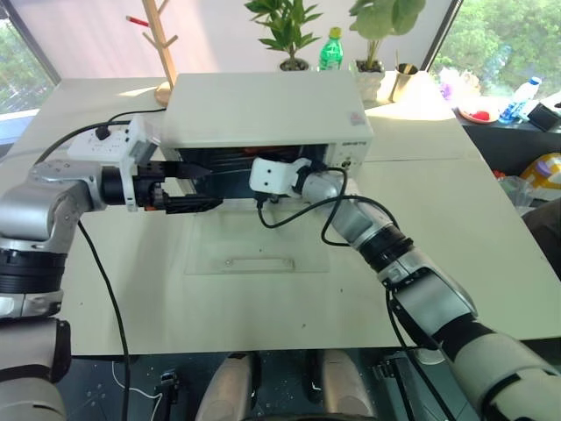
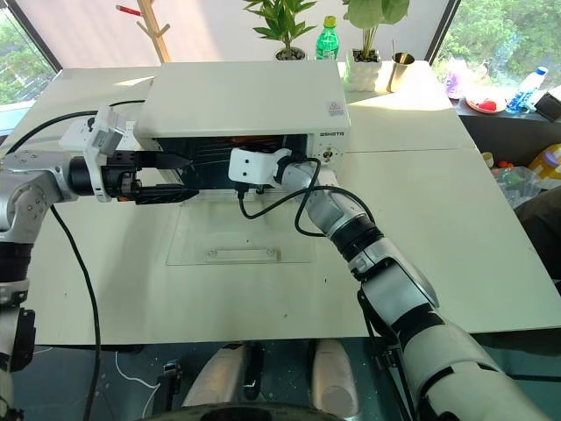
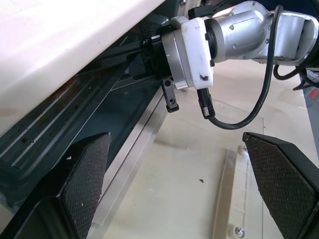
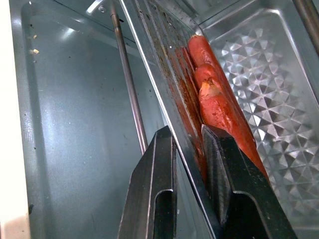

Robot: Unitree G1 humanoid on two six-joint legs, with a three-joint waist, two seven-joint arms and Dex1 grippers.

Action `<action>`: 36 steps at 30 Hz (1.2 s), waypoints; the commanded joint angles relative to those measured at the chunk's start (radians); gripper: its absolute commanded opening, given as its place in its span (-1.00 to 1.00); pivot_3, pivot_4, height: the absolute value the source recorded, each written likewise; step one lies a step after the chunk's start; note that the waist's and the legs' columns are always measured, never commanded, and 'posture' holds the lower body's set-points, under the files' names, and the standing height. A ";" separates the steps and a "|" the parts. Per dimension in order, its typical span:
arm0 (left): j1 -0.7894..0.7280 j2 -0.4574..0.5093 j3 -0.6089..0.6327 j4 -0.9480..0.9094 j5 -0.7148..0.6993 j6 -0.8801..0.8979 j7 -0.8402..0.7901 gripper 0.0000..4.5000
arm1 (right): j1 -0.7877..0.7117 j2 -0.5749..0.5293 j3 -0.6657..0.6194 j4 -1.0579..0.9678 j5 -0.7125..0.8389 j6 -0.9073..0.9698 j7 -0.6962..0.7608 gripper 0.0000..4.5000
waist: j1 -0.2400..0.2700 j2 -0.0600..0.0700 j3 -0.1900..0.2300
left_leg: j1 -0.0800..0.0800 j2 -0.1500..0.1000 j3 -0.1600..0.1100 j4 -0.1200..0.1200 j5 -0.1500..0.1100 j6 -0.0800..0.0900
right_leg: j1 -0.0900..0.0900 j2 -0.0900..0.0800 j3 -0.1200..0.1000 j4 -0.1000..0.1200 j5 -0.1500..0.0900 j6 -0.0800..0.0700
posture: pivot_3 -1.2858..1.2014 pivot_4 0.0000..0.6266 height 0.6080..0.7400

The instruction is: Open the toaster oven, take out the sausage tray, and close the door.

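So the left gripper [image 1: 200, 186] hangs just off the left side of the oven mouth with its two fingers spread wide and nothing between them, probably parked there to catch the other end of the tray once it slides out. Moving right, the door [image 1: 254, 248] is already dropped flat on the table [image 1: 456, 219] in front of the toaster oven [image 1: 263, 110], which is why both arms can get at the opening at all. Then the right gripper [image 4: 188, 164], reaching into the cavity: its fingers are squeezed together on the front lip of the sausage tray [image 4: 254, 74], one finger outside the rim and one inside, right next to the sausages [image 4: 217, 99]. The tray is still sitting inside the oven, so my guess is a straight pull outward comes next, keeping it level so nothing rolls.
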 commanded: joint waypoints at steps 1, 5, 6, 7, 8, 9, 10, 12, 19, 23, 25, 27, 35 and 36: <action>-0.028 0.004 0.024 0.000 0.004 -0.018 -0.003 1.00 | 0.003 -0.004 -0.006 -0.024 -0.019 -0.002 0.018 -0.87 | 0.000 0.000 0.000 | 0.000 0.000 0.000 0.000 0.000 0.000 | 0.000 0.000 0.000 0.000 0.000 0.000 | 0.03 -0.52 0.65; -0.049 -0.002 0.022 0.028 0.013 -0.023 -0.005 1.00 | 0.024 -0.005 -0.004 -0.047 -0.025 -0.003 0.020 -0.87 | 0.001 0.000 0.000 | 0.000 0.000 0.000 0.000 0.000 0.000 | 0.000 0.000 0.000 0.000 0.000 0.000 | 0.03 -0.52 0.65; -0.059 -0.006 0.022 0.041 0.016 -0.025 -0.004 1.00 | 0.036 -0.006 -0.003 -0.061 -0.028 -0.002 0.021 -0.87 | 0.003 0.000 0.000 | 0.000 0.000 0.000 0.000 0.000 0.000 | 0.000 0.000 0.000 0.000 0.000 0.000 | 0.03 -0.52 0.65; -0.071 -0.009 0.022 0.055 0.021 -0.028 -0.003 1.00 | 0.047 -0.008 -0.002 -0.075 -0.031 0.000 0.023 -0.87 | 0.003 0.000 0.000 | 0.000 0.000 0.000 0.000 0.000 0.000 | 0.000 0.000 0.000 0.000 0.000 0.000 | 0.03 -0.52 0.65; -0.084 -0.014 0.021 0.069 0.025 -0.031 -0.002 1.00 | 0.063 -0.009 -0.002 -0.093 -0.033 0.003 0.026 -0.87 | 0.003 0.000 0.000 | 0.000 0.000 0.000 0.000 0.000 0.000 | 0.000 0.000 0.000 0.000 0.000 0.000 | 0.03 -0.52 0.65; -0.093 -0.017 0.021 0.080 0.029 -0.034 -0.002 1.00 | 0.079 -0.011 -0.001 -0.111 -0.036 0.007 0.028 -0.87 | 0.004 0.000 0.000 | 0.000 0.000 0.000 0.000 0.000 0.000 | 0.000 0.000 0.000 0.000 0.000 0.000 | 0.03 -0.52 0.65; -0.107 -0.021 0.019 0.095 0.035 -0.038 -0.002 1.00 | 0.100 -0.012 0.000 -0.135 -0.039 0.015 0.032 -0.87 | 0.004 0.000 0.000 | 0.000 0.000 0.000 0.000 0.000 0.000 | 0.000 0.000 0.000 0.000 0.000 0.000 | 0.03 -0.52 0.65; -0.124 -0.027 0.016 0.115 0.043 -0.044 -0.004 1.00 | 0.129 -0.011 -0.001 -0.169 -0.047 0.027 0.039 -0.87 | 0.005 -0.001 0.000 | 0.000 0.000 -0.001 0.000 0.000 0.000 | 0.001 0.000 0.000 0.001 0.000 0.000 | 0.03 -0.52 0.65; -0.156 -0.038 0.005 0.154 0.068 -0.058 -0.023 1.00 | 0.220 -0.027 -0.014 -0.301 -0.063 0.074 0.060 -0.87 | 0.010 -0.002 -0.001 | 0.001 0.000 -0.001 0.001 -0.001 0.002 | 0.002 0.000 0.000 0.002 0.000 0.000 | 0.03 -0.52 0.65; -0.177 -0.043 -0.005 0.181 0.079 -0.067 -0.036 1.00 | 0.269 -0.043 -0.030 -0.398 -0.072 0.103 0.075 -0.87 | 0.013 -0.003 -0.002 | 0.001 -0.001 -0.002 0.001 -0.001 0.002 | 0.002 0.000 0.000 0.002 0.000 0.000 | 0.03 -0.52 0.65; -0.183 -0.047 -0.007 0.190 0.083 -0.071 -0.041 1.00 | 0.292 -0.053 -0.037 -0.441 -0.079 0.109 0.076 -0.87 | 0.014 -0.003 -0.002 | 0.001 -0.001 -0.002 0.002 -0.001 0.002 | 0.003 0.000 0.000 0.002 0.000 0.000 | 0.03 -0.52 0.65; -0.188 -0.050 -0.009 0.198 0.087 -0.073 -0.046 1.00 | 0.319 -0.068 -0.045 -0.487 -0.085 0.112 0.079 -0.87 | 0.015 -0.003 -0.002 | 0.001 -0.001 -0.003 0.002 -0.001 0.003 | 0.003 0.000 0.000 0.002 0.000 0.000 | 0.03 -0.52 0.65; -0.189 -0.054 -0.014 0.210 0.101 -0.082 -0.067 1.00 | 0.437 -0.117 -0.076 -0.642 -0.092 0.144 0.095 -0.87 | 0.017 -0.003 -0.002 | 0.000 -0.002 -0.005 0.002 -0.001 0.003 | 0.003 0.000 0.000 0.001 0.000 0.000 | 0.03 -0.52 0.65; -0.189 -0.055 -0.014 0.212 0.103 -0.083 -0.070 1.00 | 0.452 -0.123 -0.079 -0.663 -0.092 0.148 0.098 -0.87 | 0.018 -0.003 -0.002 | 0.000 -0.002 -0.005 0.002 -0.001 0.003 | 0.003 0.000 0.000 0.001 0.000 0.000 | 0.03 -0.52 0.65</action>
